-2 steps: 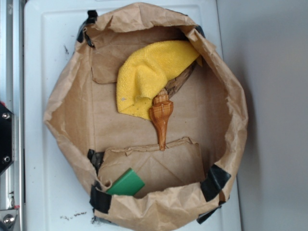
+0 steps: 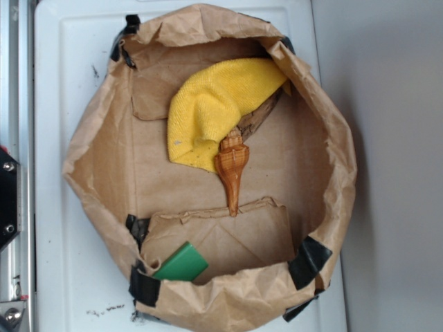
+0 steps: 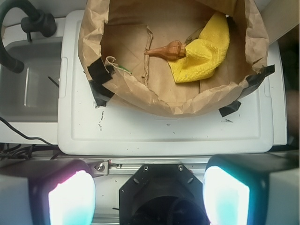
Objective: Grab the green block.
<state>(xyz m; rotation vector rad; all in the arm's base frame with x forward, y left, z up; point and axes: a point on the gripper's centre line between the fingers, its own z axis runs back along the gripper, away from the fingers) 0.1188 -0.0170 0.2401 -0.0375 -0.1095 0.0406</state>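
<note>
Container: wide crumpled brown paper bag, walls rolled down into a rough ring, creased and matte, patched at the rim with strips of black tape. It sits on a smooth white plastic lid-like surface with rounded corners and a few dark scuffs.

Contents, upper part: soft yellow terry cloth, folded into a curved wedge, nubbly weave. Touching its lower edge: glossy brown spiral shell-shaped object, ribbed at the wide end, tapering to a point toward the bag's middle.

Task item: small flat green rectangular block, solid mid-green with smooth faces and crisp corners. It lies tilted at the bag's lower left in the exterior view, tucked between a folded inner paper flap and the bag wall, just beside a tape patch. In the wrist view only a thin green sliver shows past the rim.

Clearance: bag floor between shell and block is bare paper; the block is crowded by wall and flap.

Gripper: two pale pads set wide apart, nothing between them, well outside the bag.
</note>
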